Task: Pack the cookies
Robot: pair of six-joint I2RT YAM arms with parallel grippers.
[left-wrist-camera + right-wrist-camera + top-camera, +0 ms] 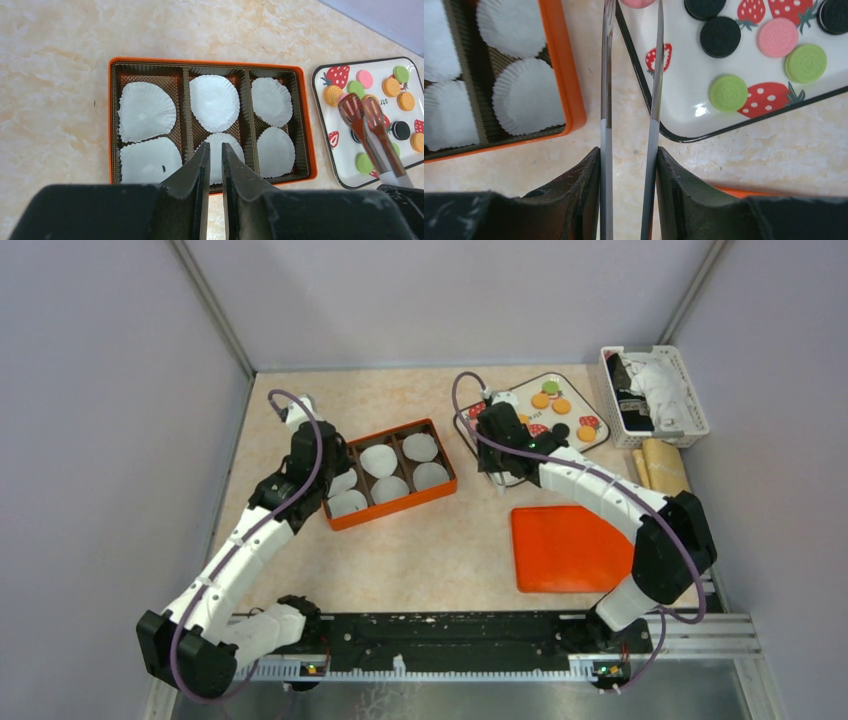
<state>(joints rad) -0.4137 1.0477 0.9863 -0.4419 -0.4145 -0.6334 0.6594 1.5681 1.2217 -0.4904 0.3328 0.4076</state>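
Several cookies (548, 398) lie on a white strawberry-print plate (575, 390) at the back right: orange (332, 95), green (728, 93), pink (777, 37) and black (720, 36). My right gripper (628, 150) is shut on metal tongs (606, 75), at the plate's left edge (498, 455). The tong tips (352, 107) hover over the plate, with a pink cookie (638, 2) between them at the frame's top edge. My left gripper (215, 150) has only a narrow gap between its jaws, is empty, and hangs above the orange box (200, 62), which holds several empty white paper cups (215, 102).
An orange lid (570, 545) lies at the front right. A white basket (655, 395) with cloth stands at the back right, with a beige roll (662, 465) beside it. The orange box (395, 510) sits left of the plate. Walls enclose the table.
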